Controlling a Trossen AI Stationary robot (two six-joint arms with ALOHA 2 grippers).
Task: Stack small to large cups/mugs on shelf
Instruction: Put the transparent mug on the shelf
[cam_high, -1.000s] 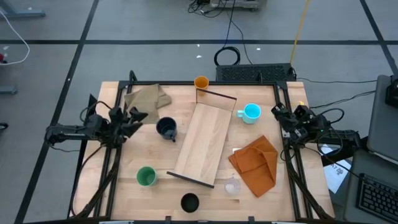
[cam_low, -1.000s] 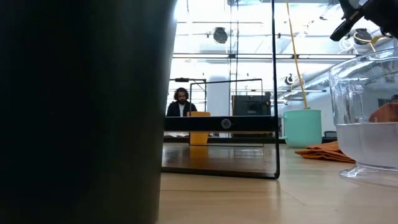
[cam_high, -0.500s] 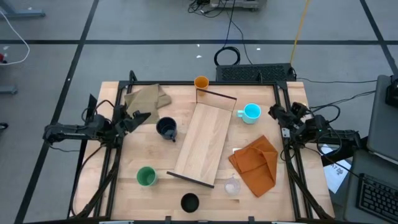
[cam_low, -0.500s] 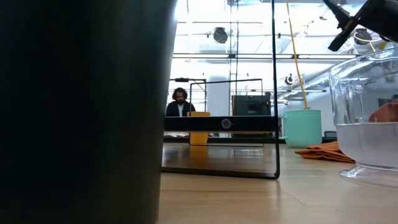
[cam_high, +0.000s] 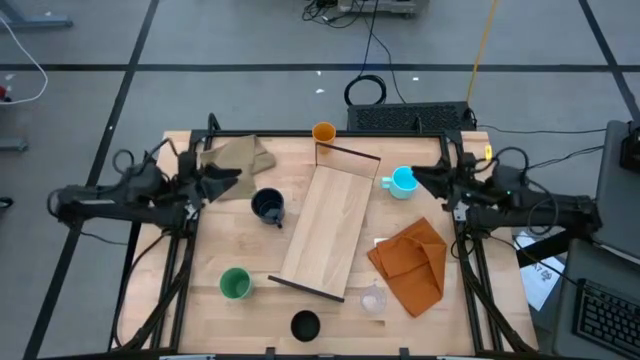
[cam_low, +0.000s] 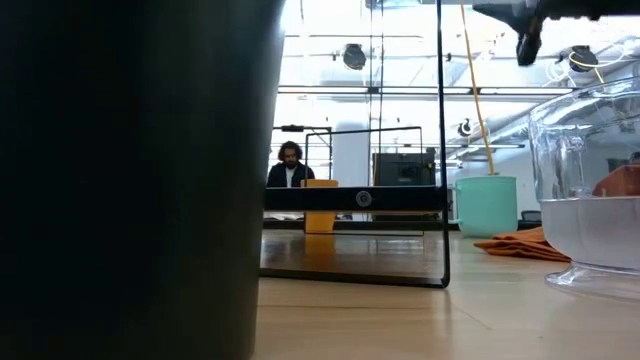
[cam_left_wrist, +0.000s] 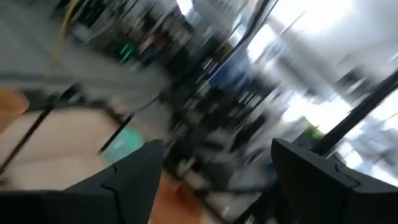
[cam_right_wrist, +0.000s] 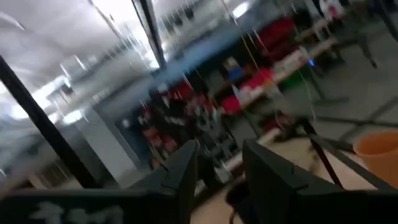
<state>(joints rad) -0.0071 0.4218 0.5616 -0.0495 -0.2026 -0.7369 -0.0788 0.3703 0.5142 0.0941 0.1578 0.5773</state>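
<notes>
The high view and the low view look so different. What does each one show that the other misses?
Only the high view shows the green cup, the navy mug, the tan cloth and the left gripper near it.

Only the low view shows a person seated beyond the table.

Both show the shelf, orange cloth, light-blue mug and clear cup.

So on the light-wood counter (cam_high: 215, 255) we've got a crumpled tan cloth (cam_high: 236, 155) up in the far left corner and an orange cloth (cam_high: 412, 264) bunched up on the right side. Off the far edge we see a black cable (cam_high: 366, 90) coiled on the grey floor (cam_high: 250, 95). In the low view, a person (cam_low: 290, 166) sits way back in the room
</notes>
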